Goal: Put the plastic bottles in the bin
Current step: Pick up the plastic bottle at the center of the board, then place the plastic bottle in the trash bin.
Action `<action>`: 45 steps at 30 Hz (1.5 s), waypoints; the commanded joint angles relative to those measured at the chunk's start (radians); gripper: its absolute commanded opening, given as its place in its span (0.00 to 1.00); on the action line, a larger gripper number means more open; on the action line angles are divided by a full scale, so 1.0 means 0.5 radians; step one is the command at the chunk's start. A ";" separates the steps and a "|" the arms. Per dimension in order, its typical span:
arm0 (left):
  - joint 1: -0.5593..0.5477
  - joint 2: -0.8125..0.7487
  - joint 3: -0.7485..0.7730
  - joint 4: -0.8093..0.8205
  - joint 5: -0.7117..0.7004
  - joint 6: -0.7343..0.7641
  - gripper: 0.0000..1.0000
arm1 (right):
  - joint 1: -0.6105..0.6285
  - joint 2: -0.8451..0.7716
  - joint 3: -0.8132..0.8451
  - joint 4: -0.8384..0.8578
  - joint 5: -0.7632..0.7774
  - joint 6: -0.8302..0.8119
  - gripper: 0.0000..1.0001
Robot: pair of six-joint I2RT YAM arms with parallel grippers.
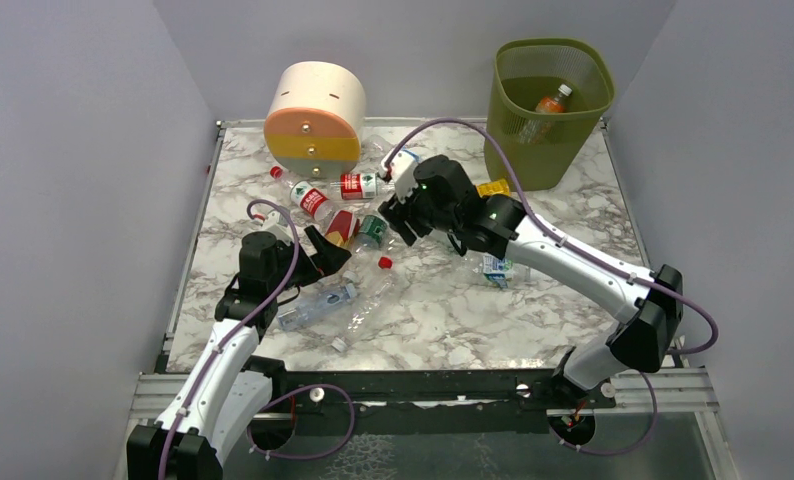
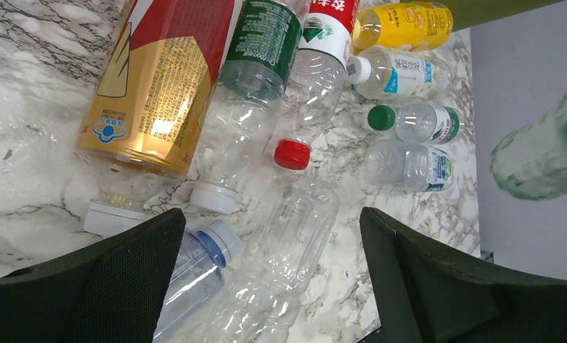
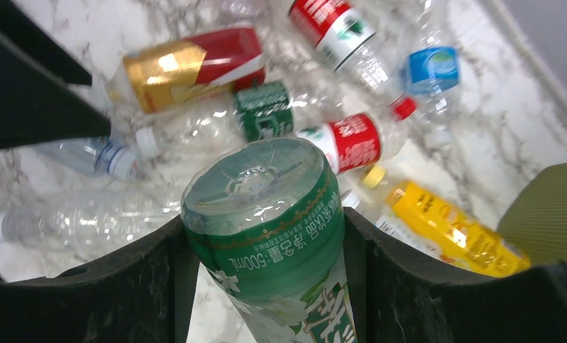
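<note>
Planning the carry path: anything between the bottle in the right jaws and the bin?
Nothing tall. The green-label bottle sits in the right jaws; toward the bin only a yellow bottle lies flat by its base. The bin's own wall is likely the obstacle: lift above the rim.

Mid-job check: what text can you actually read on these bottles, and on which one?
"净含量:500mL": upside down on the green-label bottle held in the right gripper.
Gold-and-red bottle: fine print, too small to read.
Red-label bottle, yellow bottle: print blurred, unreadable.
</note>
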 commanded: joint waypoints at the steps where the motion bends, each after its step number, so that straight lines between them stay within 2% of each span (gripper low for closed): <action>1: -0.008 -0.049 0.075 -0.006 0.009 0.010 0.99 | -0.068 -0.011 0.193 0.181 0.240 -0.085 0.65; 7: -0.008 -0.082 0.081 -0.039 0.006 0.007 0.99 | -0.225 -0.020 0.369 0.595 0.364 -0.269 0.65; 14: -0.007 -0.107 0.104 -0.076 -0.007 0.010 0.99 | -0.567 -0.022 0.525 1.156 0.261 -0.243 0.68; 19: -0.008 -0.121 0.093 -0.083 -0.011 -0.001 0.99 | -0.701 -0.019 0.517 1.651 0.255 -0.258 0.69; 28: -0.008 -0.157 0.109 -0.123 -0.026 -0.005 0.99 | -1.018 0.075 0.356 2.352 0.254 -0.094 0.69; 33: -0.008 -0.180 0.119 -0.158 -0.030 -0.005 0.99 | -1.222 0.211 0.383 2.473 0.234 0.099 0.71; 38: -0.007 -0.198 0.137 -0.185 -0.038 -0.002 0.99 | -1.415 0.351 0.481 2.371 0.123 0.388 0.72; 45: -0.008 -0.201 0.140 -0.196 -0.055 -0.005 0.99 | -1.526 0.487 0.572 2.225 0.023 0.567 0.73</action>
